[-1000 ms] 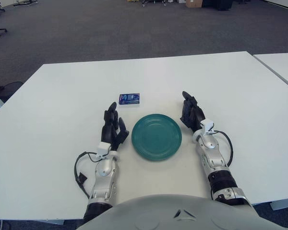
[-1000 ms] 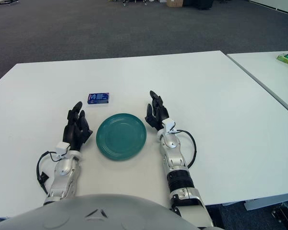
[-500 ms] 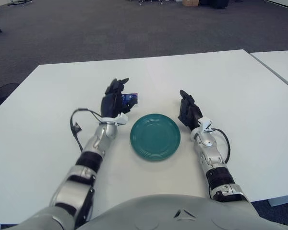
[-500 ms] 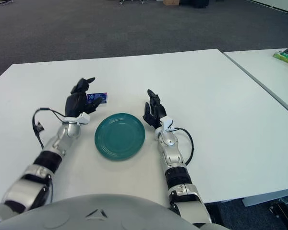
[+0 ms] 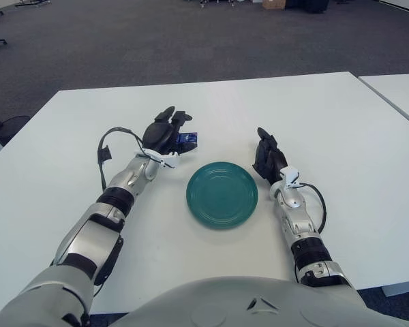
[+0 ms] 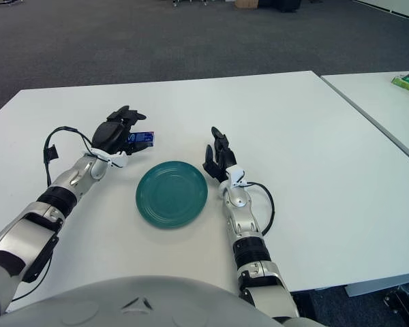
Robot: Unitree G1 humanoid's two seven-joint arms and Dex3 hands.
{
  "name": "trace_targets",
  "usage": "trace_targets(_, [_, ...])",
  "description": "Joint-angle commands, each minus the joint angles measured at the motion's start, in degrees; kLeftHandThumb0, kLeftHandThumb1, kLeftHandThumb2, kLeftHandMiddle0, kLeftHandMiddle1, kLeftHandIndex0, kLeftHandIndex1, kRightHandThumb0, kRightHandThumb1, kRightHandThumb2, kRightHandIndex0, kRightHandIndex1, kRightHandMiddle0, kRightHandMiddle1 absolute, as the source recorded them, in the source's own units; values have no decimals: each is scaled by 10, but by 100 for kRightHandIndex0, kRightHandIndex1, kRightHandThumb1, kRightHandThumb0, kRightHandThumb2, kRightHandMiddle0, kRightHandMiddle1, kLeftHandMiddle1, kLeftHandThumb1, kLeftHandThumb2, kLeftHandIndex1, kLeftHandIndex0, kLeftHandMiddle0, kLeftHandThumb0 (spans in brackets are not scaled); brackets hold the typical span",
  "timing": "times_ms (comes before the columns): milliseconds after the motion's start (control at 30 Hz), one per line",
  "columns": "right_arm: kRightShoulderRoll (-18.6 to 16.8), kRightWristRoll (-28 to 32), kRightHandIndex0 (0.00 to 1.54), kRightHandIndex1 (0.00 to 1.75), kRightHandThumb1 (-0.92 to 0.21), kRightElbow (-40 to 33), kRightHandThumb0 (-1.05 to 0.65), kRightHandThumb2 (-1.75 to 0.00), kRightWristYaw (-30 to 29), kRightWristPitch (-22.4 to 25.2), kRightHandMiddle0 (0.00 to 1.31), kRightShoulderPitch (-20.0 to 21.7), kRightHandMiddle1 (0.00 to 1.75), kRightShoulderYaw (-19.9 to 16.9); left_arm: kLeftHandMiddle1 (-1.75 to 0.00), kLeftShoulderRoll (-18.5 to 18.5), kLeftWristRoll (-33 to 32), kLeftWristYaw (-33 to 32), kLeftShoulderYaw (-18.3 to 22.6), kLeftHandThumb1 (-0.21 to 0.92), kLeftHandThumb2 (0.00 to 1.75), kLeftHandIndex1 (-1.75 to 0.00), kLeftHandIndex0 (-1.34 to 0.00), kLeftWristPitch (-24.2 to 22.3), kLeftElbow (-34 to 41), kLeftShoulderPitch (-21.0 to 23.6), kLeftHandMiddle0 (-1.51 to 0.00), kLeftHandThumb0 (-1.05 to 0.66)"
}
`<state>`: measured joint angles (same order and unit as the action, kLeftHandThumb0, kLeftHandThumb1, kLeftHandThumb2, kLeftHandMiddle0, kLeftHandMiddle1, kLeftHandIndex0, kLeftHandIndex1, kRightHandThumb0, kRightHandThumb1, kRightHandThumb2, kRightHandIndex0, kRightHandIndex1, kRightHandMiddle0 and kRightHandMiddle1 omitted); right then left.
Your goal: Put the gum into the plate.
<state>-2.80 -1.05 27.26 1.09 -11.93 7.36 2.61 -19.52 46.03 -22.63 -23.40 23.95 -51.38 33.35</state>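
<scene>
The small blue rectangular pack of gum (image 5: 187, 139) lies on the white bench (image 5: 341, 136), just beyond and to the left of the round teal plate (image 5: 222, 194), which holds nothing yet, so the placing itself is all left to do. The robot's left hand (image 5: 165, 133) is at the pack, its dark fingers arched over the pack's left end and covering part of it; whether they have closed on the gum or only hover around it cannot be told from either view, and the pack shows no sign of being lifted. By my reading the task is at the reach-and-grasp stage, with lift, carry and release into the plate outstanding. The right hand (image 6: 218, 159) shows just right of the plate, fingers loosely extended and holding nothing. The pack's print is too small to read.
</scene>
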Motion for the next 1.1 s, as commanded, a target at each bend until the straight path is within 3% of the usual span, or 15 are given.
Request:
trace_targets(0, [-5,-2,1,0,-92,65,-77,-84,2,55,0,-63,21,5,0,-14,5,24,-17,92,35,-122,-16,0,-29,39,-27,-105])
trace_targets(300, [-5,-8,4,1,-92,65,-76,-85,0,46,0,-67,27,10,0,4,18,44,-64,92,34,-121,-13,-11,-136,97,-20,-105])
trace_targets(600, [-7,-3,4,0,-92,61,-76,-85,-1,48,0,-72,25,7,0,5,33,130,-116,92,31,-112,-15,-15,-190,136,-14,-105])
trace_targets(1067, [-10,2,5,1,-92,75,-76,-84,-8,48,0,-69,27,-1,0,35,34,148,-146,92,29,-105,-17,-76,-249,141,-12,-104])
